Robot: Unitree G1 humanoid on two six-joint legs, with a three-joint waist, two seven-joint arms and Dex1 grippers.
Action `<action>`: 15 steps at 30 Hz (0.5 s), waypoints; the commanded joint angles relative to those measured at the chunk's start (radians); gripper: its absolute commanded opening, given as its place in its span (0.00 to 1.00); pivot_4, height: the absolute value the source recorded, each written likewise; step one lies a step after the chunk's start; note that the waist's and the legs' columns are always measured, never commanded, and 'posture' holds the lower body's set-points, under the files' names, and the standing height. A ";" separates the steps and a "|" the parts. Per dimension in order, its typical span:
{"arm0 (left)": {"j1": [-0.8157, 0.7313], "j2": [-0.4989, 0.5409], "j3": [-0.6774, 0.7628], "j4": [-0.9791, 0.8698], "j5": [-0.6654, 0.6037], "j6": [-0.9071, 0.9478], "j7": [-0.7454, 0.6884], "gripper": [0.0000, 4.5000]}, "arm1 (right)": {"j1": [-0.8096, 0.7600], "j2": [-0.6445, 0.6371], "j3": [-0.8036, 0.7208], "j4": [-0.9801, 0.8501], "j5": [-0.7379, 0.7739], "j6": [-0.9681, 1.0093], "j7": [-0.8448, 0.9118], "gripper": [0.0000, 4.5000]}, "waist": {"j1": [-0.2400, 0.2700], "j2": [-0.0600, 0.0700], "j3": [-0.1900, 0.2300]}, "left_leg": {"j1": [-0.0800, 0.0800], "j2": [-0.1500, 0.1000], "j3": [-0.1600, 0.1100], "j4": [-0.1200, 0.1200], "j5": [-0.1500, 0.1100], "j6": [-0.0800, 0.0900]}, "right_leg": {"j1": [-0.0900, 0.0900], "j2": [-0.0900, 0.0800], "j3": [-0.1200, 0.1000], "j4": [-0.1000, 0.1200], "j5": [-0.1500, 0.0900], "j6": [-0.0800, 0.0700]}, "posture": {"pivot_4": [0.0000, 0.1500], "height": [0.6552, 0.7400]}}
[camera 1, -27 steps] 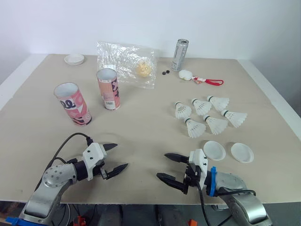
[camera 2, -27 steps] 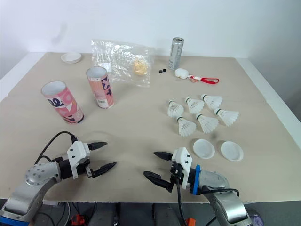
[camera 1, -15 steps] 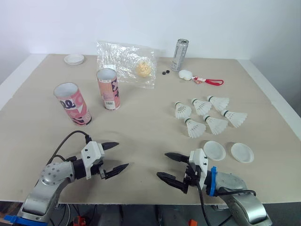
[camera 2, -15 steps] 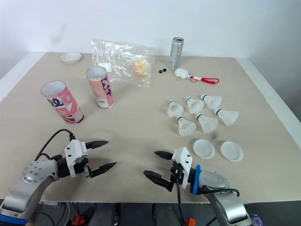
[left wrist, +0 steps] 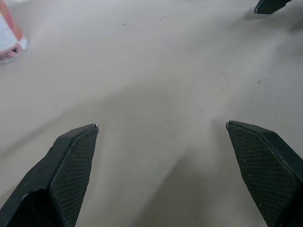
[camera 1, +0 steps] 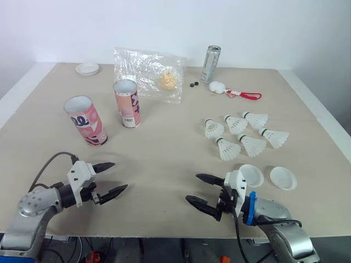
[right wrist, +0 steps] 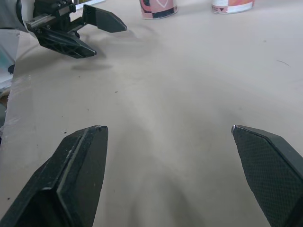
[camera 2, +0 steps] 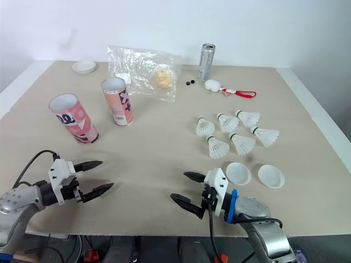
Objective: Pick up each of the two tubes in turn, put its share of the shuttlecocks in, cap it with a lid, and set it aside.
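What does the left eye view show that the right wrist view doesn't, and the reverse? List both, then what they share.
The left eye view adds: six shuttlecocks, two white lids, the can, the plastic bag, and the open tops of the nearer tube and the farther tube.
The right wrist view adds: the textured inner faces of the fingers of the right pincer.
Shared: the open left pincer, both tubes (bases in the wrist view), the open right pincer, and the tan table.

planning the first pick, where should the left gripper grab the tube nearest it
Probably the mid-body of the left pink tube, approached side-on from the front by the open left gripper. It stands open end up, so a side grip leaves the mouth free.
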 commanded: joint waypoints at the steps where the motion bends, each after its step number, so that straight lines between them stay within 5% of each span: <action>1: -0.034 -0.003 0.017 -0.006 -0.010 -0.010 0.008 1.00 | -0.019 0.002 -0.033 -0.009 0.019 -0.004 -0.003 1.00 | 0.000 0.000 0.000 | 0.000 0.000 0.000 0.000 0.000 0.000 | 0.000 0.000 0.000 0.000 0.000 0.000 | 1.00 1.00; 15: 0.128 -0.175 0.083 -0.247 0.020 0.097 0.354 1.00 | -0.158 0.023 -0.066 -0.092 0.109 0.096 -0.047 1.00 | -0.003 0.000 0.000 | 0.000 0.001 0.000 -0.001 0.000 -0.001 | 0.001 0.001 0.000 0.000 0.000 0.000 | 1.00 1.00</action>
